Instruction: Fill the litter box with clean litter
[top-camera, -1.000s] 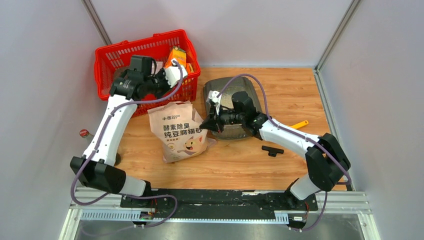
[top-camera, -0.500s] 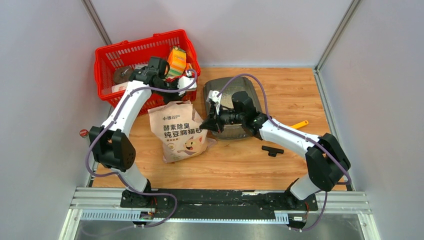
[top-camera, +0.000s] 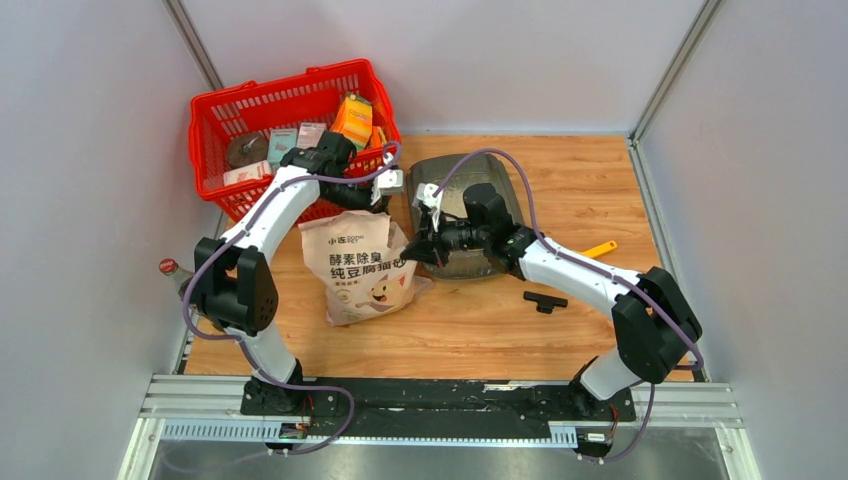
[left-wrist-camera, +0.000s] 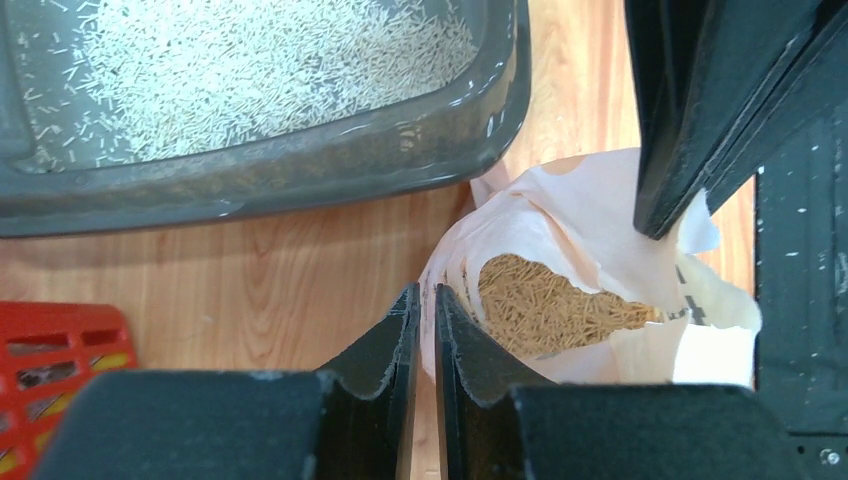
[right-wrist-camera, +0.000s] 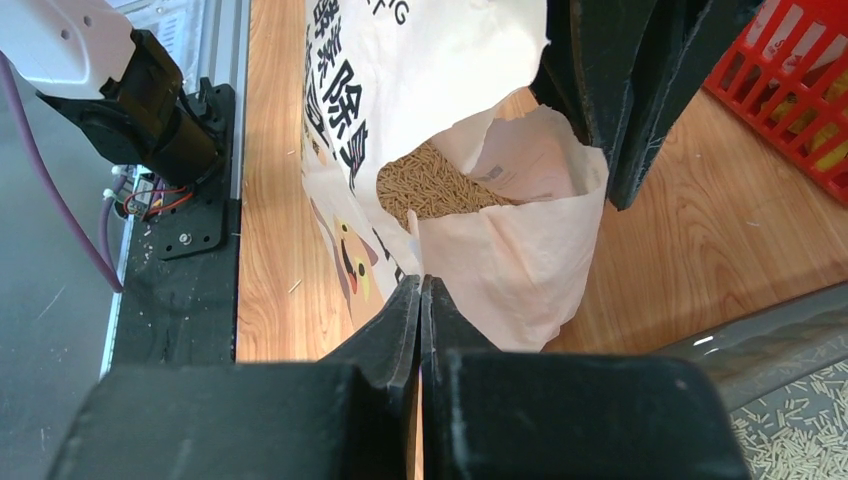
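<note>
A beige paper litter bag (top-camera: 362, 268) with a cartoon cat stands near the table's middle, its mouth open. My left gripper (top-camera: 393, 192) is at the bag's top rim; in the left wrist view its jaws (left-wrist-camera: 427, 300) are at the paper edge. My right gripper (right-wrist-camera: 420, 288) is shut on the opposite rim, on the bag's right side (top-camera: 412, 250). Tan pellets (left-wrist-camera: 545, 305) show inside the open bag (right-wrist-camera: 432, 185). The dark grey litter box (top-camera: 500, 180) lies just right of the bag, partly under my right arm. Pale clean litter (left-wrist-camera: 250, 70) covers its floor.
A red mesh basket (top-camera: 232, 110) with boxes and a tin stands at the back left, close behind the bag. A yellow scoop (top-camera: 600, 249) and a black T-shaped piece (top-camera: 545, 301) lie at the right. A small bottle (top-camera: 168, 267) stands at the left edge.
My left arm swung from over the basket down to the bag's top, and its jaws are now at the rim. The bag's mouth stands more upright. The right arm held still.
</note>
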